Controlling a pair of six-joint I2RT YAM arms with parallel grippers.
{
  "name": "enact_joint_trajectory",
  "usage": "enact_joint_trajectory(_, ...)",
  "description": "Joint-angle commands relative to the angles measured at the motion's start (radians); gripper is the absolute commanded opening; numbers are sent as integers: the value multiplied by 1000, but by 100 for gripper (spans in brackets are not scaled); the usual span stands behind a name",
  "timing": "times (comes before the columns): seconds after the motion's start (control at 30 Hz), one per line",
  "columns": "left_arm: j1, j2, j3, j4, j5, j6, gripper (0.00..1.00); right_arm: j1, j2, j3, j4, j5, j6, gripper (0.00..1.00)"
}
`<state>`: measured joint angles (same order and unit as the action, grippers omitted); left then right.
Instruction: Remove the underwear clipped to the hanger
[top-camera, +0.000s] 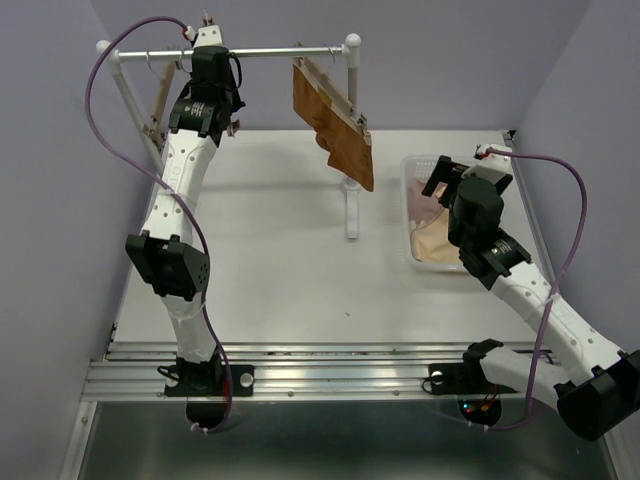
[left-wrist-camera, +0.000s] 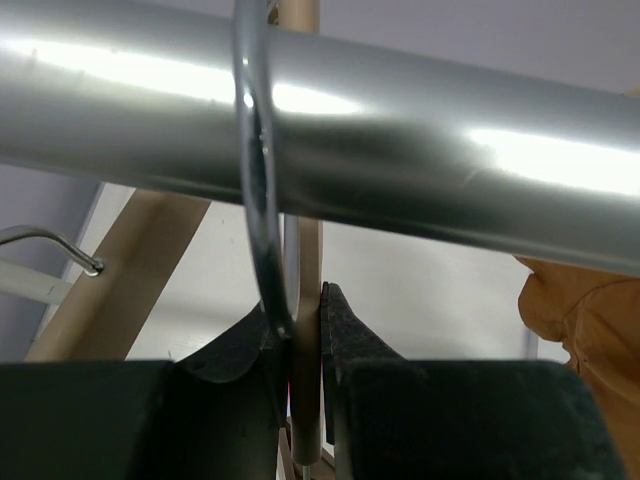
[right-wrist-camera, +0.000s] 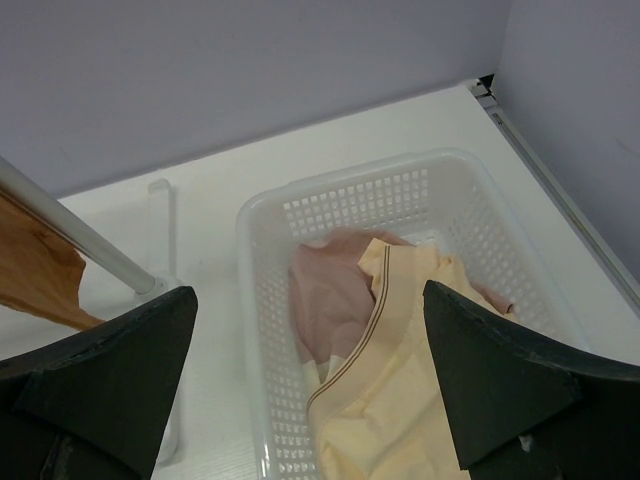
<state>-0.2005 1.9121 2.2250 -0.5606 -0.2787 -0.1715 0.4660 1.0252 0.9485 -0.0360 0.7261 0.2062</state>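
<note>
The orange-brown underwear (top-camera: 337, 135) hangs clipped to a wooden hanger (top-camera: 328, 82) on the silver rail (top-camera: 270, 50). It also shows in the left wrist view (left-wrist-camera: 585, 330) and the right wrist view (right-wrist-camera: 35, 270). The pale pink underwear (right-wrist-camera: 335, 300) and the cream-beige underwear (right-wrist-camera: 420, 390) lie in the white basket (right-wrist-camera: 330, 200). My left gripper (top-camera: 205, 42) is up at the rail, shut (left-wrist-camera: 305, 310) on the beige neck of another wooden hanger (left-wrist-camera: 305, 400), whose metal hook (left-wrist-camera: 262, 230) is over the rail. My right gripper (top-camera: 440, 180) is open and empty above the basket (right-wrist-camera: 308, 295).
The rack's white post (top-camera: 351, 140) and foot stand mid-table, left of the basket (top-camera: 412, 215). A further hanger (top-camera: 160, 100) hangs at the rail's left end; its hook (left-wrist-camera: 60, 245) shows in the left wrist view. Purple walls close in on both sides.
</note>
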Motion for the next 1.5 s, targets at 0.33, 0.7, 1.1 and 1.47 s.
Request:
enact_joint_trajectory(0.33,3,-162,-114,54,87,-20,68,2,-11,-5,58,-72,-28,100)
enact_joint_trajectory(0.7,1,-335,-261,110,147,-69,99,2,-39,-16,88,-250,-70,100)
enact_joint_trajectory(1.1,-141,-516,-352,140,107,-131,99,2,-48,-25,74,-271,-34,100)
enact_joint_trajectory(1.47,-324,-332,-234,192,42,-224,99,2,-80,-71,44,-206,18,100)
